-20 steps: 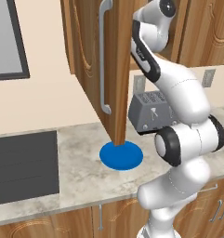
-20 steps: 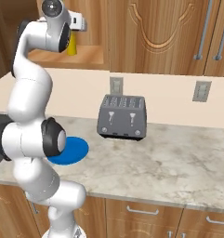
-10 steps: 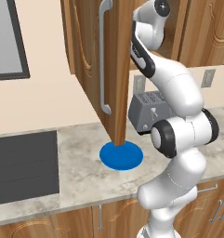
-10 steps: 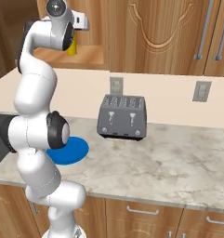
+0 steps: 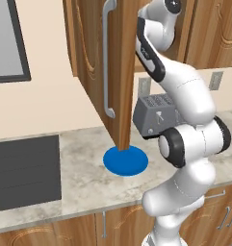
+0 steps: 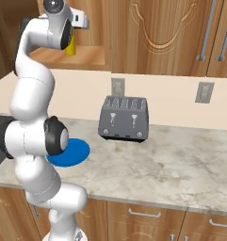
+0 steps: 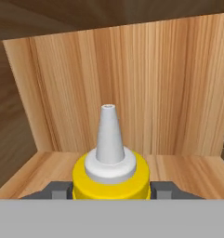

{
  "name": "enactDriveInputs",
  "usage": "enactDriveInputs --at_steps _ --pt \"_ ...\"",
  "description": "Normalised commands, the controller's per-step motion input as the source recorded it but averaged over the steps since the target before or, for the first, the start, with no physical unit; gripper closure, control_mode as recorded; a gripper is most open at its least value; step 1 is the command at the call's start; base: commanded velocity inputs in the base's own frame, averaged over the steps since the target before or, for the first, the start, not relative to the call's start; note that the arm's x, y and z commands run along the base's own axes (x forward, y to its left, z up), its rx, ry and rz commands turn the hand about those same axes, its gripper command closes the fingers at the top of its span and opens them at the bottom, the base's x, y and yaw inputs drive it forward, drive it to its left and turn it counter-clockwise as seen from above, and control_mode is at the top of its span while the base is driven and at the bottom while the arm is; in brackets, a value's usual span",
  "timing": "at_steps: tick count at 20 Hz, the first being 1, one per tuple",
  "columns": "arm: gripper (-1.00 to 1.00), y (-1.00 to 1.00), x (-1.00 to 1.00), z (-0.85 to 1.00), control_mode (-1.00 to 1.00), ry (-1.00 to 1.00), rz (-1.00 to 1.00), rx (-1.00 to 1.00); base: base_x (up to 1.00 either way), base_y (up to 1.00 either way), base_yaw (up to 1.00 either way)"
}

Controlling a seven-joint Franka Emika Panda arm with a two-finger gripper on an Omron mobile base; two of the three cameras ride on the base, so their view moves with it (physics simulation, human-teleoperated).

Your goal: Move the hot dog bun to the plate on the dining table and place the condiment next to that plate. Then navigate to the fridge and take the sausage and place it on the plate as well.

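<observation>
fingers around the condiment in the upper cabinet

reaching high into an open wall cabinet (image 6: 82, 52), arm stretched up from the base. in the hand view, condiment (image 7: 110, 176) upright on the wooden cabinet shelf, yellow body topped by a white collar and a pale pointed nozzle, dead centre against the wood-grain back wall. fingers (image 7: 55, 190) showing as grey tips at either side of the bottle's shoulder, just beside or touching the yellow body; set around the bottle, but cannot tell whether clamped on it or merely close. bottle base resting on the shelf or lifted: cannot tell, lower part hidden.

in the right base view, gripper (image 6: 77, 21) at the cabinet mouth, a strip of the yellow bottle (image 6: 70, 44) visible just below the hand, standing above the shelf board.

in the left base view, open cabinet door (image 5: 112, 72) with its long metal handle hanging edge-on to the left of the wrist, hand and bottle out of view.

below, on the marbled table (image 6: 171, 164): grey four-slot toaster (image 6: 124, 118) against the beige wall, under a wall outlet (image 6: 117, 86); plain bright blue round plate (image 5: 125, 160) lying flat left of the toaster, directly under the door's lower edge in the left base view, partly hidden by the arm's elbow in the right base view. dark cooktop (image 5: 23, 170) set into the table further left. second outlet (image 6: 204, 92) on the wall to the right, closed wood cabinet doors above.
</observation>
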Motion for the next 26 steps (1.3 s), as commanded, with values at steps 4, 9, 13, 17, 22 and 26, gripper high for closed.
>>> enactDriveInputs --at_steps 4,9,13,17,22,26 --pt "1.0 -0.38 -1.0 0.0 -1.0 -0.14 0.0 0.09 0.0 0.0 0.0" --pt "1.0 -0.43 -1.0 -0.02 -1.0 -0.02 0.0 0.04 0.0 0.0 0.0" --pt "1.0 -0.06 -1.0 -0.18 -1.0 0.11 0.06 -0.07 0.0 0.0 0.0" --pt "1.0 0.0 -1.0 -0.33 -1.0 0.21 0.13 -0.16 0.0 0.0 0.0" --pt "1.0 0.03 -0.97 -0.48 -1.0 0.18 0.13 -0.16 0.0 0.0 0.0" --pt "1.0 -0.01 -0.91 -0.57 -1.0 -0.01 0.08 -0.05 0.0 0.0 0.0"
